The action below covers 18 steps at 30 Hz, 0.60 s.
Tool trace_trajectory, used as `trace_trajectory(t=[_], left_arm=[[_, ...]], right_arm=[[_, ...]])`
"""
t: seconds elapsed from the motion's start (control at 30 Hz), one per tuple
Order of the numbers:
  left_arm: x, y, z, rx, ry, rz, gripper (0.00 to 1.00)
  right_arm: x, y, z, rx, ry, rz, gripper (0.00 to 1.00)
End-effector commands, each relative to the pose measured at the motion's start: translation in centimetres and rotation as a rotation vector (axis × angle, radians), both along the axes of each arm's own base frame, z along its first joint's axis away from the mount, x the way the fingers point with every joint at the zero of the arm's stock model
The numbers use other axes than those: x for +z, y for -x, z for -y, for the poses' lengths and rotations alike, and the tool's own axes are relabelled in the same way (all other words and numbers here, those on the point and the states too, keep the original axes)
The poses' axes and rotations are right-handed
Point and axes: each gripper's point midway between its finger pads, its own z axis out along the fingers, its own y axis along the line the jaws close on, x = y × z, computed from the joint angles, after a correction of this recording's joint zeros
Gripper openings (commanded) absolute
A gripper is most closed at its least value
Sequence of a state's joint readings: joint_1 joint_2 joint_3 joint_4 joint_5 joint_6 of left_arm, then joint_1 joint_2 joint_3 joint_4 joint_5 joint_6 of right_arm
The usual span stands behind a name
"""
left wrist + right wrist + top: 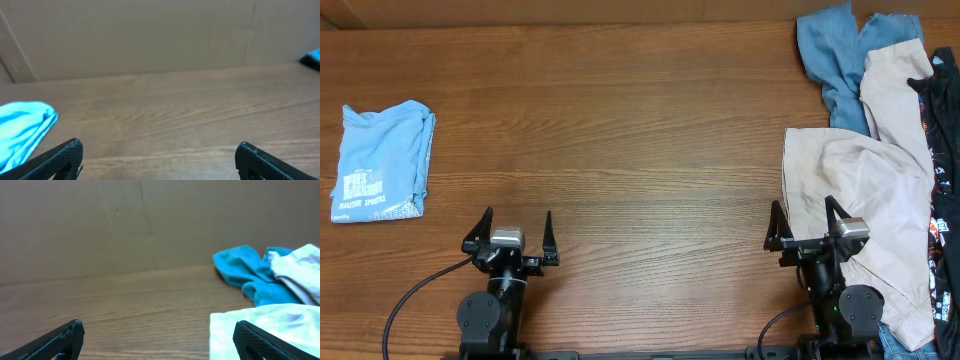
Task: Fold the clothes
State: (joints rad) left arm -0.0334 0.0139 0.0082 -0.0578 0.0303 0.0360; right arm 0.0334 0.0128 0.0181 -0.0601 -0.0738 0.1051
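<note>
A pile of clothes lies at the right of the table: a beige garment [860, 190] in front, a blue one [832, 55] behind it, and a black garment with red labels [946, 110] along the right edge. A light blue shirt [382, 160] lies folded at the left. My left gripper [513, 232] is open and empty near the front edge. My right gripper [804, 222] is open and empty, its right finger over the edge of the beige garment [270, 325]. The folded shirt shows in the left wrist view [20, 130].
The wooden table [620, 130] stretches between the folded shirt and the pile. A brown cardboard wall [150, 35] stands behind the table. The blue garment also shows in the right wrist view [245, 272].
</note>
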Motion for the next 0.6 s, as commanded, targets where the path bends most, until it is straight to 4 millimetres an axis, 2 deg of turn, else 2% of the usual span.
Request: trace_trajectory(t=[0.0,0.1,0.27,0.57], left_arm=[[0.8,0.1,1.0,-0.051,0.096,0.02,1.0],[0.9,0.3,1.3,-0.06,0.239,-0.001,1.0],[2.0,0.9,2.2,-0.11,0.321,-0.04,1.0],[5.9,2.1,2.1,-0.09,0.332,-0.105,1.0]], right_arm=[[0.3,0.2,-0.6,0.033,-0.06,-0.003,1.0],[1.5,0.5,-0.5,0.031,-0.086,0.005,1.0],[2.6,0.8,0.2,-0.011,-0.094,-0.068,1.0],[5.3,0.7,0.3,-0.031,-0.095,-0.32,1.0]])
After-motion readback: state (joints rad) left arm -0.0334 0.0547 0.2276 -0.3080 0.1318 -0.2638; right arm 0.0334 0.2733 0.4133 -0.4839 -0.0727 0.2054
